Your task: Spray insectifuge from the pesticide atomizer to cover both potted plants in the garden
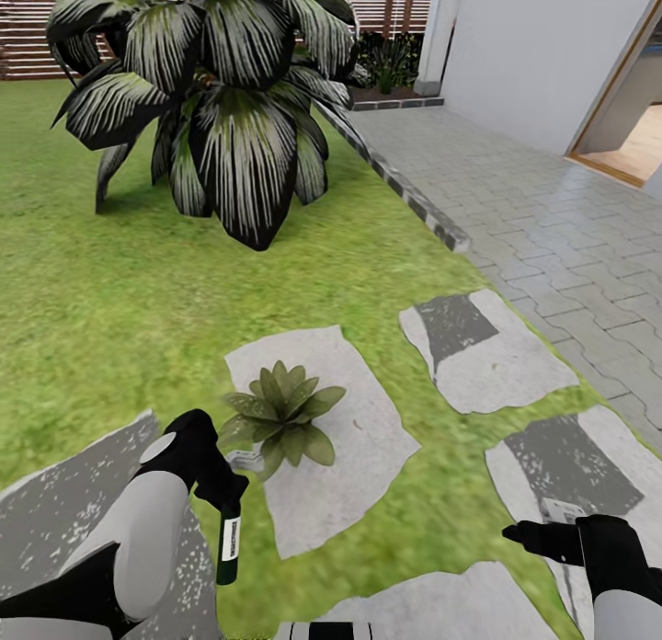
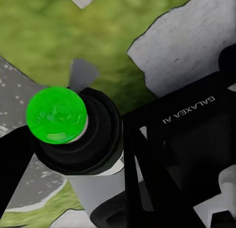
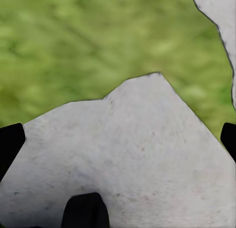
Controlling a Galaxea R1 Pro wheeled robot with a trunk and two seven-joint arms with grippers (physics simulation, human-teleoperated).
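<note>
You see the slim dark-green atomizer bottle (image 1: 229,543) with its white label strip printed in dark marks; in the left wrist view its end glows bright green (image 2: 56,115) inside a black collar. The low rosette plant (image 1: 280,415) has dull olive-green pointed leaves with pale speckles. Your black left gripper (image 1: 216,470) joins a light grey forearm, and your right gripper (image 1: 538,539) is black too. The lawn (image 1: 110,309) is mottled yellow-green. The flat stepping stones (image 1: 359,456) are pale grey with darker grey patches. The big palm-like plant (image 1: 221,97) carries dark leaves streaked white. The slatted fence (image 1: 28,24) is reddish brown.
</note>
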